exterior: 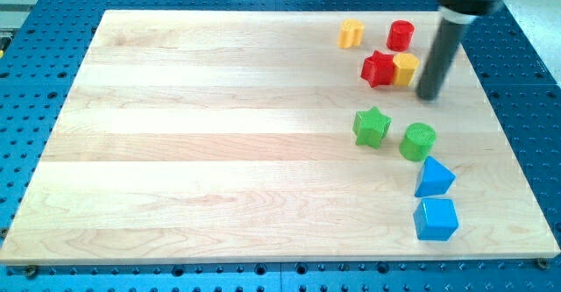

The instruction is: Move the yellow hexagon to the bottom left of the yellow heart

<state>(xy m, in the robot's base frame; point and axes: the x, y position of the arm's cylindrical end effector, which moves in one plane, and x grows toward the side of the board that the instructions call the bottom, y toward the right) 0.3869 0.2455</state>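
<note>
The yellow hexagon [406, 67] lies near the view's top right, touching the red star [379, 68] on its left. The yellow heart [351, 33] lies up and to the left of them, near the board's top edge. My tip [429, 95] stands just right of and slightly below the yellow hexagon, close to it; I cannot tell if it touches.
A red cylinder [401, 35] lies right of the yellow heart. A green star [372, 126] and a green cylinder [418, 141] lie lower down. A blue triangle [434, 178] and a blue cube [436, 218] lie near the bottom right. The wooden board [219, 152] sits on a blue perforated table.
</note>
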